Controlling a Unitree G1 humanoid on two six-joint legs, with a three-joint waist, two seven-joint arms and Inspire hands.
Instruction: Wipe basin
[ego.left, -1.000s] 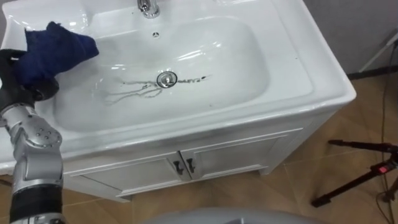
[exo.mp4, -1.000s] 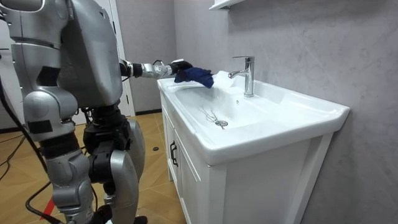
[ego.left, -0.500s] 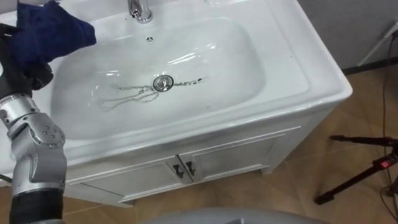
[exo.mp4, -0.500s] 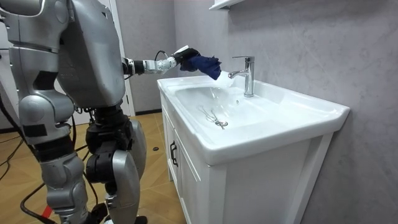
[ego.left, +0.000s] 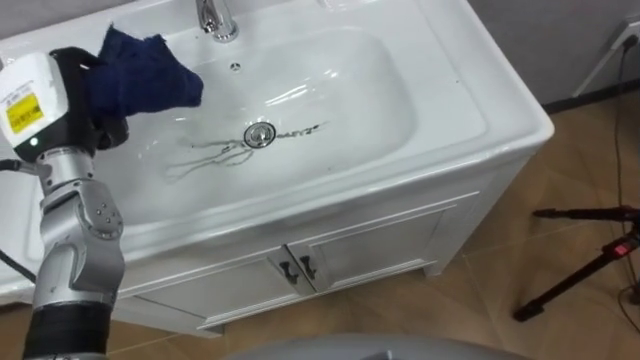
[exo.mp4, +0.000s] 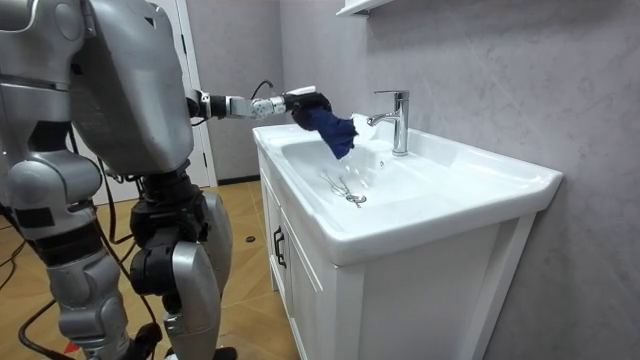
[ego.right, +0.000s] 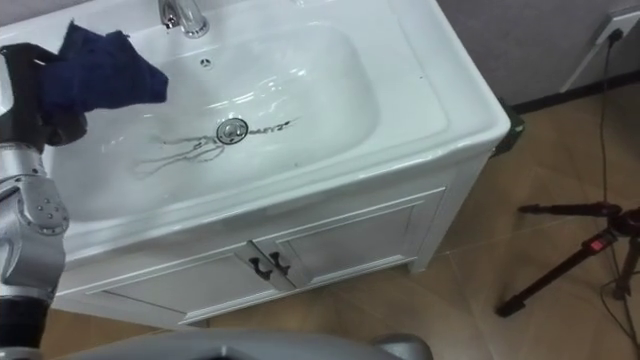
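The left robot hand (exo.mp4: 298, 101) is clenching a dark blue cloth (ego.left: 145, 72) at the upper left of the frame, and the cloth is hanging limp above the basin (ego.left: 470, 100). It is looking soft and light and is probably bunching easily, so gripping a gathered wad is likely working best.

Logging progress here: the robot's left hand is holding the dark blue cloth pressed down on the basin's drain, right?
Not quite. The left hand holds the dark blue cloth, but it is not pressed on the drain: the room view shows it dangling in the air over the basin near the faucet.
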